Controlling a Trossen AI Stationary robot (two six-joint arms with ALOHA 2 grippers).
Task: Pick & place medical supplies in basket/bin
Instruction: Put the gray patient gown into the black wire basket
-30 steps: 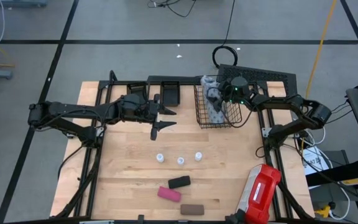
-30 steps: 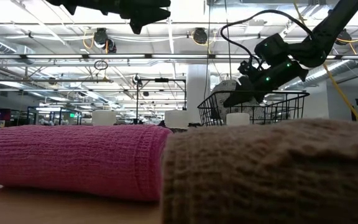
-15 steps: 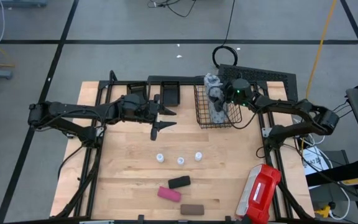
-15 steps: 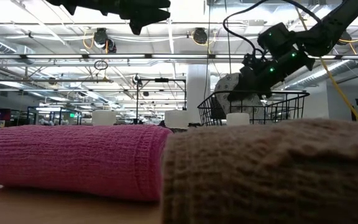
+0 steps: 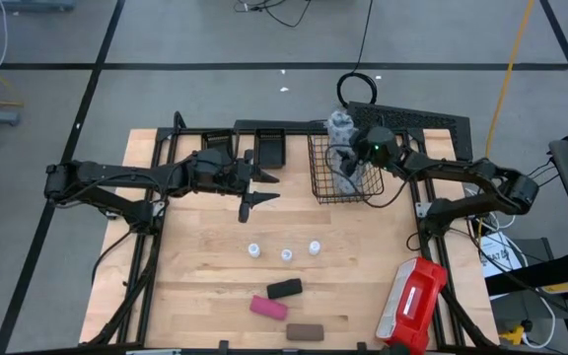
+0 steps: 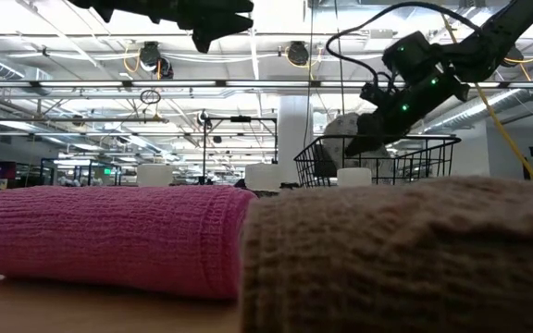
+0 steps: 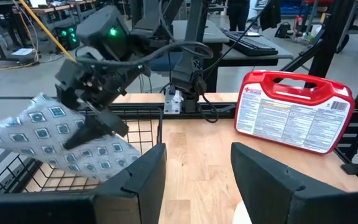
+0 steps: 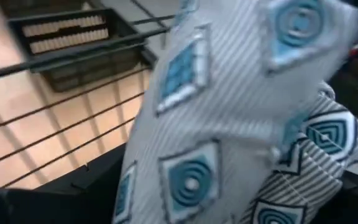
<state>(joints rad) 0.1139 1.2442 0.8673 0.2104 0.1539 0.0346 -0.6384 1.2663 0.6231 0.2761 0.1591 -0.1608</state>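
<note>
The pale blue-grey dotted pack (image 5: pixel 340 148) stands slanted in the black wire-mesh basket (image 5: pixel 319 183), its far end above the far rim. My right gripper (image 5: pixel 355 158) is shut on it; the pack (image 8: pixel 229 112) fills the right wrist view. My left gripper (image 5: pixel 264 187) hangs open over the table left of the basket, touching nothing, its fingers apart (image 7: pixel 197 180). Three white vials (image 5: pixel 286 253) stand in a row mid-table. The black block (image 5: pixel 284 289), pink block (image 5: pixel 268 307) and brown block (image 5: pixel 305 331) lie near the near edge. My right gripper holds the pack about its middle (image 7: pixel 82 134), pinched between the two fingers (image 7: pixel 101 127). It comes slanting down from the table's right, across the pack's length. The pack is tilted, its upper end (image 6: pixel 343 128) above the basket rim and its lower end inside the basket.
The red-and-white case (image 5: pixel 414 304) lies at the table's near right corner. Two small black trays (image 5: pixel 269 146) sit at the far edge left of the basket. In the low view the pink block (image 6: pixel 109 236) and brown block (image 6: pixel 405 259) fill the foreground.
My right gripper has risen and moved toward the far edge, still shut on the pack. The pack, lying low in the basket before, is now drawn up and tilted, its far end over the basket's far rim and its near end still inside.
</note>
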